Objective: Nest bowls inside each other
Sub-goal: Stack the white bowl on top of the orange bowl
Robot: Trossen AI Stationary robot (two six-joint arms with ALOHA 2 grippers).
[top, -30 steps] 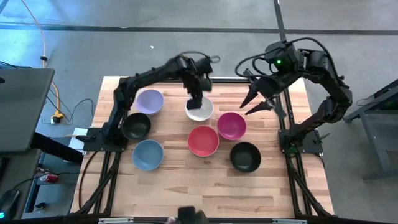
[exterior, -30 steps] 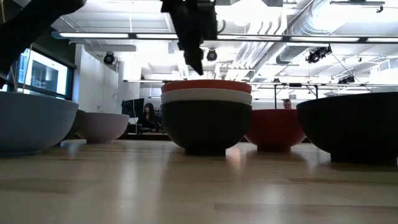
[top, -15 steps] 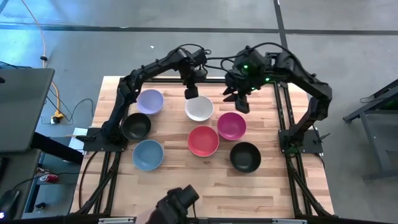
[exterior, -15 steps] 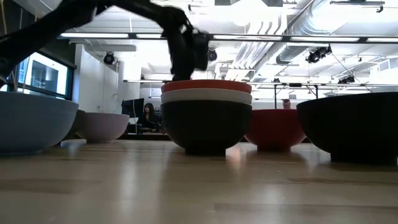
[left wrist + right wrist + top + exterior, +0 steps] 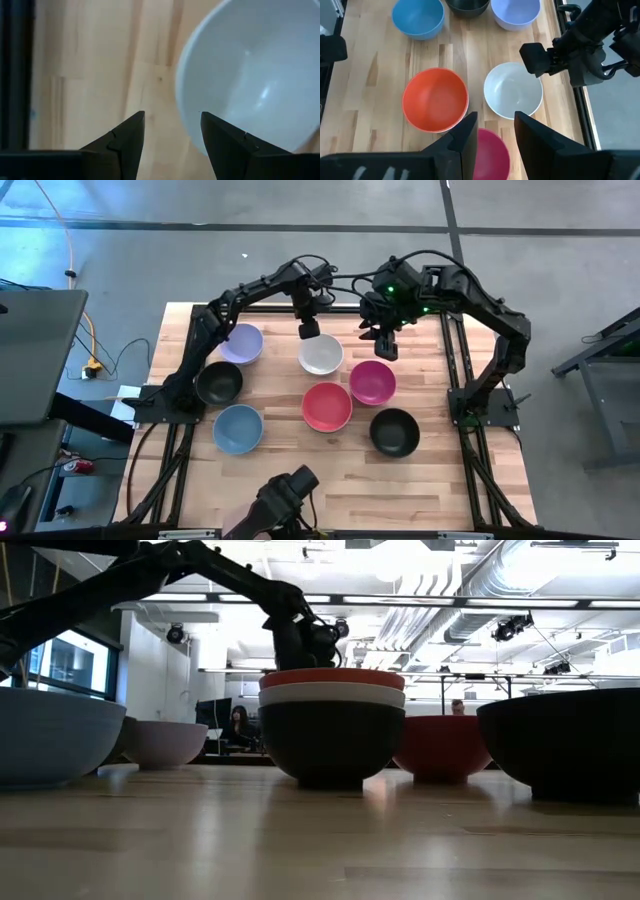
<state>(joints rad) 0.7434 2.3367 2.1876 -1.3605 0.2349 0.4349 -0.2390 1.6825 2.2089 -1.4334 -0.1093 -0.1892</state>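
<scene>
Bowls (image 5: pixel 321 355) plain, no writing; grippers unmarked, both open

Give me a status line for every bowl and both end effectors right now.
white bowl: upright, empty, unheld
lavender bowl: upright, empty
left black bowl: upright, empty
blue bowl: upright, empty
red bowl: upright, empty
magenta bowl: upright, empty
right black bowl: upright, empty
left end effector: open, empty, beside the white bowl's far rim
right end effector: open, empty, above the magenta bowl's far rim
</scene>
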